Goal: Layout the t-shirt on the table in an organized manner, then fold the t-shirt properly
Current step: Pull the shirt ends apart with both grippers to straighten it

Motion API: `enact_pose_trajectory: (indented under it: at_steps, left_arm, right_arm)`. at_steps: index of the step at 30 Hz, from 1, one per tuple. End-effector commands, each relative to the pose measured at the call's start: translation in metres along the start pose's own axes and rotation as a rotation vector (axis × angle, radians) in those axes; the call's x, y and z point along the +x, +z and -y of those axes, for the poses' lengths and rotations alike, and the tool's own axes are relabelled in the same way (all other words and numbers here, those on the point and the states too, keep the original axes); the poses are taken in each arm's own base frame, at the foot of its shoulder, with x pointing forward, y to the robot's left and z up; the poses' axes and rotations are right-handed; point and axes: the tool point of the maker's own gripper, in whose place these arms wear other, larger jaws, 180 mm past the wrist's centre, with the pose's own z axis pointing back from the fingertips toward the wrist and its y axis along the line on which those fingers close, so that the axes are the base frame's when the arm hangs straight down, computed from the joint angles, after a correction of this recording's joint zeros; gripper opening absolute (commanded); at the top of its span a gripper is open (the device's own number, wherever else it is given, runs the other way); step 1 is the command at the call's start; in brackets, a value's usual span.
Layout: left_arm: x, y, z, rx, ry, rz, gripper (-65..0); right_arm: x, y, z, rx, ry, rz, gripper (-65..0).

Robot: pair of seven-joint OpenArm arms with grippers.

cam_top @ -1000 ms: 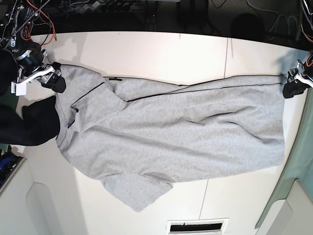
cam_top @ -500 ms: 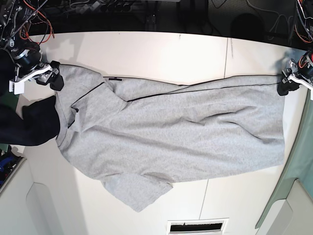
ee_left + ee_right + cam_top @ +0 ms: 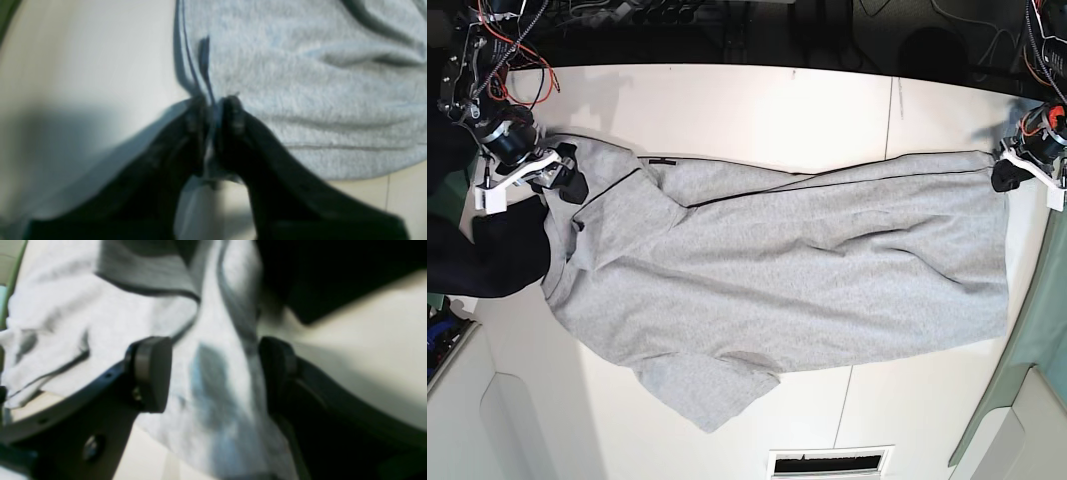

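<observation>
On the table point(image 3: 757, 105), t-shirt point(image 3: 787, 270) pinched by left gripper point(image 3: 213, 103)

Both wrist views are blurred. The left tool point(image 3: 212, 110) hides the pinched hem of the t-shirt point(image 3: 300, 66). In the right wrist view, the shirt runs off at 6, 9 and 12 o'clock; the dark mass point(image 3: 333, 273) at 1 o'clock is unidentifiable.

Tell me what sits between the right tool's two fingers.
A fold of the grey t-shirt runs through the open gap between the right tool fingers, touching neither visibly; the right wrist view shows it.
</observation>
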Motion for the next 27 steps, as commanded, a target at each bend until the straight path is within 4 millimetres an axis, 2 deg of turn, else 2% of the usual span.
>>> enact_pose_trajectory:
  at_steps: [1,2,4,5,8,9,14,19,27]
  left_arm:
    - [0.012,0.004,-0.005,0.007,-0.028,0.014,-61.4]
    - [0.011,0.004,-0.005,0.01,-0.032,0.011,-65.0]
    - [0.011,0.004,-0.006,0.01,-0.04,0.006,-65.0]
    - [0.011,0.004,-0.003,-0.005,-0.049,0.006,-65.0]
    - [0.014,0.006,0.0,-0.039,-0.076,0.005,-65.0]
    - [0.014,0.008,-0.001,-0.037,-0.078,0.002,-65.0]
    - [0.02,0.022,-0.011,-0.037,-0.056,-0.019,-65.0]
    - [0.026,0.042,-0.022,-0.002,-0.085,-0.008,-65.0]
    - [0.01,0.07,-0.021,0.013,-0.158,-0.051,-65.0]
  right_arm:
    - [-0.007,0.0,0.0,-0.002,0.009,-0.042,-24.3]
    - [-0.007,-0.002,-0.004,0.011,0.007,-0.041,-24.7]
    - [-0.006,-0.003,-0.01,0.026,0.011,-0.041,-30.4]
    - [-0.006,-0.003,-0.011,0.028,0.013,-0.042,-36.0]
    - [-0.004,-0.002,-0.013,0.03,0.021,-0.039,-60.8]
    - [-0.005,0.0,-0.015,0.04,0.029,-0.048,-65.0]
    - [-0.022,0.013,-0.027,0.093,0.035,-0.152,-65.0]
    - [-0.019,0.04,-0.026,0.09,0.033,-0.097,-65.0]
    - [-0.041,0.074,-0.022,0.053,0.072,-0.12,-65.0]
